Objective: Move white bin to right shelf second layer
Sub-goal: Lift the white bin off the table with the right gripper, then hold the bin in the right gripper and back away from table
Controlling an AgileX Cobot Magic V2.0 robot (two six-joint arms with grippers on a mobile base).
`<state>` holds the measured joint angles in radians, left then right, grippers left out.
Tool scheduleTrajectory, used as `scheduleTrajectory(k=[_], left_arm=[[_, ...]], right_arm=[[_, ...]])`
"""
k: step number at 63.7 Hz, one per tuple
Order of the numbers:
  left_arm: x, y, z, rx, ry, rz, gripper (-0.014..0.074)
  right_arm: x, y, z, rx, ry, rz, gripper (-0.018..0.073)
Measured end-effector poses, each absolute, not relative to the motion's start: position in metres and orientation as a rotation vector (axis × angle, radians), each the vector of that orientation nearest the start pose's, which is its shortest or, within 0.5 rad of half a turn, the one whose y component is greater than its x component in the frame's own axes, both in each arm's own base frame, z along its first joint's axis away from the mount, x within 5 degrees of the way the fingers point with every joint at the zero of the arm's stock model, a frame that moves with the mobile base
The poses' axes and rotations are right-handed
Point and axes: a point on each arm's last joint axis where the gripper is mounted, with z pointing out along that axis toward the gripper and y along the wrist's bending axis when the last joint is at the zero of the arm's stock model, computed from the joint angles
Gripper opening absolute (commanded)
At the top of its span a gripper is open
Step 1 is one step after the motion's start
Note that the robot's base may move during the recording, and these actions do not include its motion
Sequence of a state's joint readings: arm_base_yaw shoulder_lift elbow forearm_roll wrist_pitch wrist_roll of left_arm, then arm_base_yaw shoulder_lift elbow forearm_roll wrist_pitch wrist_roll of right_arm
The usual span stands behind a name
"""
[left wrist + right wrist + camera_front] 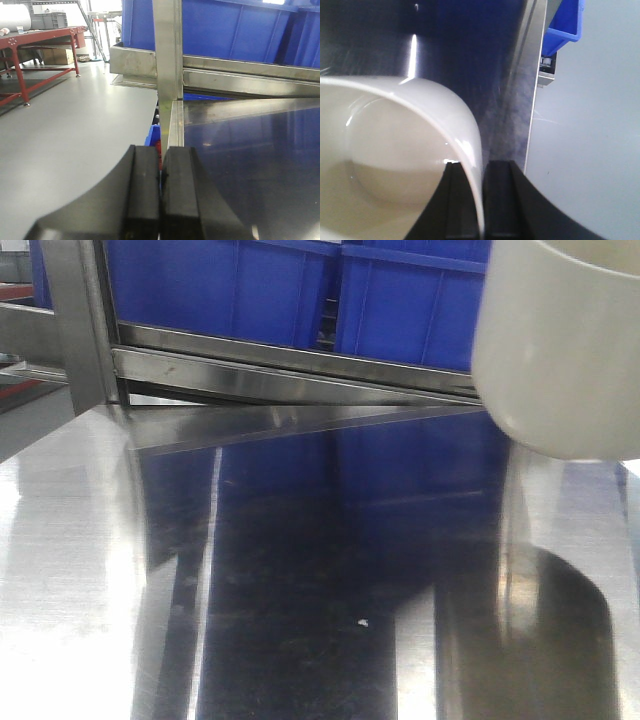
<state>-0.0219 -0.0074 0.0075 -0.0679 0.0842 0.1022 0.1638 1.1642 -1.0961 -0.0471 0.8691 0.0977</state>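
The white bin (560,350) is a glossy cream tub held above the steel top at the upper right of the front view. In the right wrist view its open inside (395,150) fills the left. My right gripper (476,167) is shut on the bin's wall, one finger inside and one outside. My left gripper (161,152) is shut and empty at the steel top's left edge. A steel rack's sloping front lip (290,365) runs behind the top. No white rollers show, so I cannot tell which level it is.
Blue crates (220,290) stand on the rack level, also seen in the left wrist view (225,30). A steel upright (75,320) stands at the back left. The shiny steel top (300,570) lies under the bin. A red-framed table (35,40) stands far left across grey floor.
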Motion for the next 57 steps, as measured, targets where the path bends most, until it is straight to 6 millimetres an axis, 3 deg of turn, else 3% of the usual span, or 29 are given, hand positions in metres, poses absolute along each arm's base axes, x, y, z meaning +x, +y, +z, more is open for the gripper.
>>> scheduleTrajectory(k=[22, 42, 57], left_arm=[[0.056, -0.002, 0.203, 0.049, 1.567, 0.005, 0.0085], [0.056, -0.002, 0.203, 0.049, 1.567, 0.005, 0.0085], [0.056, -0.002, 0.203, 0.049, 1.567, 0.005, 0.0085]], right_arm=[[0.166, 0.005, 0.340, 0.016, 2.362, 0.026, 0.0056], [0.120, 0.002, 0.343, 0.028, 2.246, 0.027, 0.0056], [0.097, 0.002, 0.330, 0.029, 2.224, 0.030, 0.0056]])
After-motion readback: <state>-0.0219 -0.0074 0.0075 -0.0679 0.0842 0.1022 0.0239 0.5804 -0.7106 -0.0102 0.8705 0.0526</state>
